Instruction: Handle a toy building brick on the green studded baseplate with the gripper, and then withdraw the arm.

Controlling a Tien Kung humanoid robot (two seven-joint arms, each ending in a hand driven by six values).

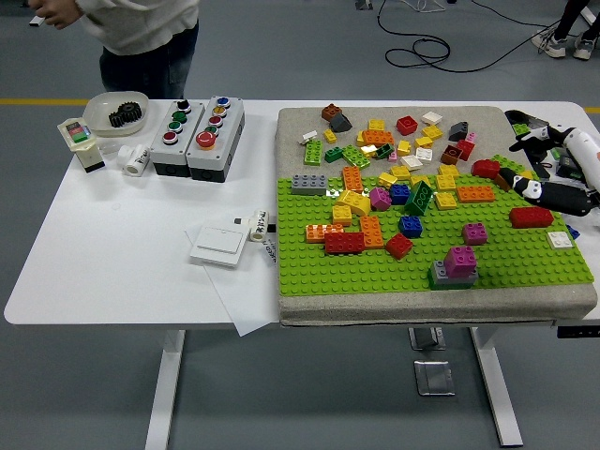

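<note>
Withdraw step – right hand (548, 164) at desk's right edge, fingers spread, empty; magenta brick (460, 261) sits stacked on baseplate (375, 272) – next, clear frame.

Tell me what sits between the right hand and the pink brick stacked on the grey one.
In the head view, a red brick and a small pink brick lie between the right hand and the pink brick.

Bright, even light (soft shadows)
</note>
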